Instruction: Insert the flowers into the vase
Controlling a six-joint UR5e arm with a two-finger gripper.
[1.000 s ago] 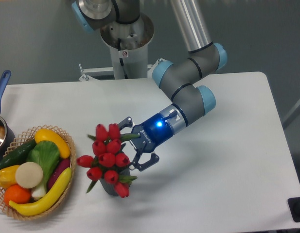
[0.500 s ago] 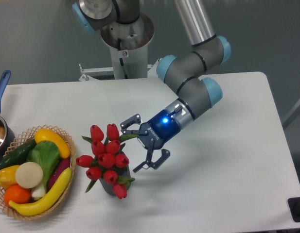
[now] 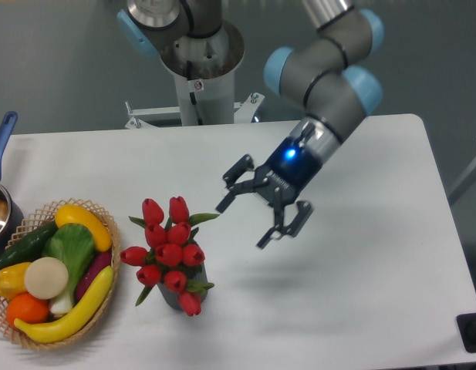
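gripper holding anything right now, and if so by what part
Nothing is held. The gripper is open and empty, up to the right of the flowers, which stand in the vase with no finger touching them.

text: none legible | labels: none legible | brands, numbers, signs: none legible

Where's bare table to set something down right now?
Bare table right of the open gripper to the far edge, and between the basket and the robot base. Crowded on the left: basket, pot, flowers in the vase.
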